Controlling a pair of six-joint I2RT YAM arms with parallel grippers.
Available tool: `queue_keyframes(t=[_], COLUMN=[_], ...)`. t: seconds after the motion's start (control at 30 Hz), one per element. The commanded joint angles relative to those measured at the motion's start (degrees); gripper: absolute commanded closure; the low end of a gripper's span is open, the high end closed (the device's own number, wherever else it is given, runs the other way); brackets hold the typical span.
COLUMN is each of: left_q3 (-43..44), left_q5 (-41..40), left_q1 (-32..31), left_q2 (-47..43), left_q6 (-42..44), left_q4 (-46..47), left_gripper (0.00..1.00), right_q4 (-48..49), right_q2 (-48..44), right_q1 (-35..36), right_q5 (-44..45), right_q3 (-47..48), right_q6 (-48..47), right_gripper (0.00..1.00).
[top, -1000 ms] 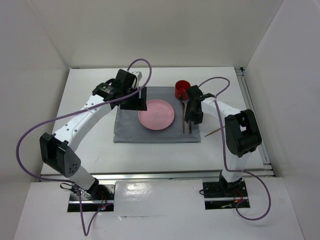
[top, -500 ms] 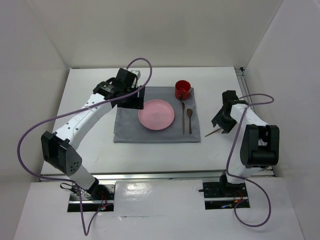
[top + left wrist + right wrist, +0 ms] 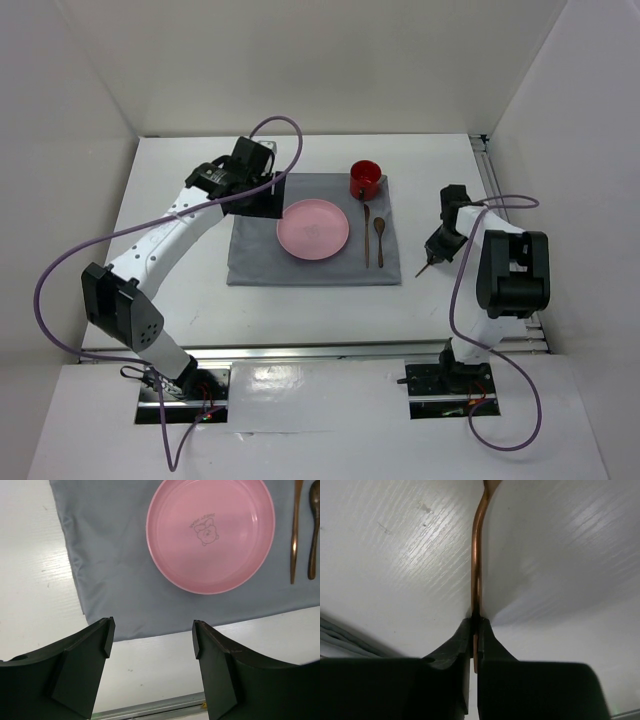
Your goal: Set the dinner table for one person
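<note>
Top external view: at centre right, the right gripper (image 3: 433, 250) pinches a copper utensil (image 3: 476, 565) on the dinner table (image 3: 300, 305), which fills mid-frame. The left gripper (image 3: 152, 635) hangs with jaws spread wide over the grey cloth (image 3: 255, 258).

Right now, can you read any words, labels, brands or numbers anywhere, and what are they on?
Plate: a tiny curved line of lettering above a cartoon print, too small to read.
Cup, cloth, spoon: no text shows.
Utensil held in the right gripper: no text shows.
</note>
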Motion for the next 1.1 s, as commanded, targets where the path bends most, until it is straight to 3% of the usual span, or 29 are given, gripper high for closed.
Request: queue_keyframes(t=[0.0,0.2,0.3,0.47,0.77,0.87,1.07], left_q3=[2.5,10.5,15.6,20.1,16.6,15.9,12.3], left_q5=[-3.6,-4.1,-7.9,-6.5,-1.1,-1.1,-0.6], left_q1=[0.2,0.9,1.5,5.2,9.0,9.6,10.8], left_q2=[-2.1,-0.3,1.5,0.6,-7.3,-7.3,-11.0], left_q6=[1.4,-2.8,-6.9,-10.6,-11.6,-11.6,-11.6], left_q4=[-1.9,-5.5,-9.0,-10.3,-5.8,-6.7,-6.9], left_gripper=[0.19,0.19,0.19,0.19,0.19,0.19,0.19], right_q4=[4.1,-1.0,-6.2,-1.5,0.6,-4.7,-1.1], right_q2=[-0.8,-7.1,-7.1,-4.9,23.2,33.9,39.9], right_q1=[0.4,7.7,17.1,32.6,47.4,49.3,49.3], right_q5=[1.9,2.2,4.8,-2.1,-8.7,-7.3,-9.5], right_q3=[-0.8,7.4,15.5,23.7,53.0,69.8,69.7], right_q6=[-1.1,-6.7,-5.1,-1.6,-0.2,0.4,4.4], right_gripper=[1.00,1.00,1.00,1.00,1.00,1.00,1.00])
